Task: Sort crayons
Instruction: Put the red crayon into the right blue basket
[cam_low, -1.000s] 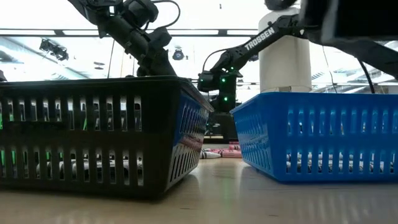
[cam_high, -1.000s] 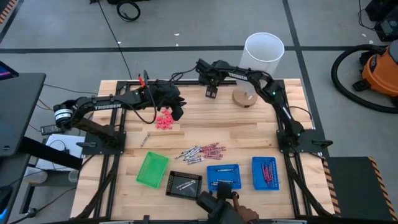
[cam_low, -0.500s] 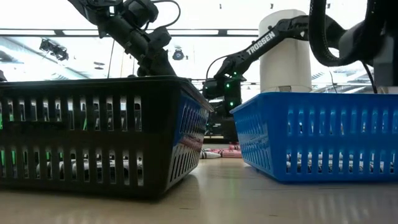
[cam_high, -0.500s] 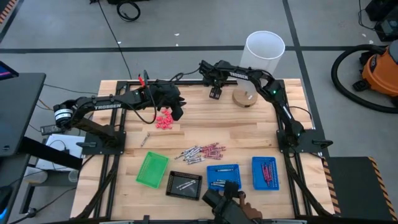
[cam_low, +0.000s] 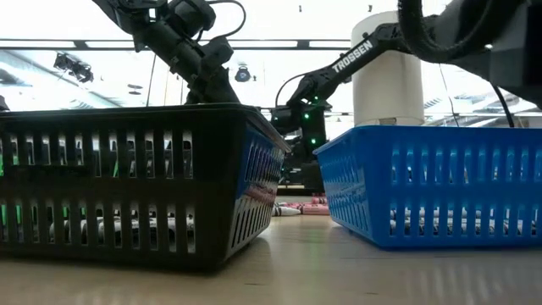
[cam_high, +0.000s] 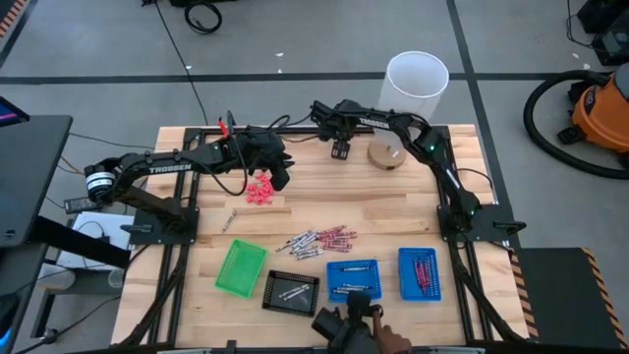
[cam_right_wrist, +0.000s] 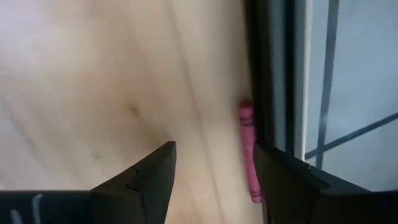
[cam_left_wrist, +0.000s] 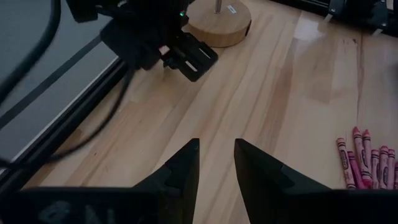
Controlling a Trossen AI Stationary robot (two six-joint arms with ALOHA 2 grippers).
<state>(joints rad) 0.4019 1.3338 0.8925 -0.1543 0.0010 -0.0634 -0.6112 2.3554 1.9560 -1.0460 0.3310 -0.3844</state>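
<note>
My right hand [cam_high: 340,148] is up at the far edge of the surface [cam_high: 393,211], just beside the round wooden block [cam_high: 385,154] and in front of the white bucket [cam_high: 418,85]. Through its wrist camera I see its fingers [cam_right_wrist: 149,174] spread wide with nothing gripped. A single pink crayon [cam_right_wrist: 248,149] lies flat on the wood right against the dark frame rail [cam_right_wrist: 264,74], just inside one finger and off to the side of the gap's middle, apart from both pads.

My left hand [cam_high: 278,177] sits over the surface near the far-left area, just beside the bright pink bits [cam_high: 259,190]. Its fingers [cam_left_wrist: 180,171] stand partly open, bare wood between them, nothing held.

The main crayon pile [cam_high: 319,240] lies mid-surface, well apart from both hands. Along the near edge I have the green tray [cam_high: 241,266], the black tray [cam_high: 291,290] with a few pale crayons in it, a blue tray [cam_high: 353,276], and a second blue tray [cam_high: 419,272] holding dark red ones. One lone stick [cam_high: 232,218] lies near the left side. From the low camera I see the black tray and a blue tray close up, crayons showing between them.
</note>
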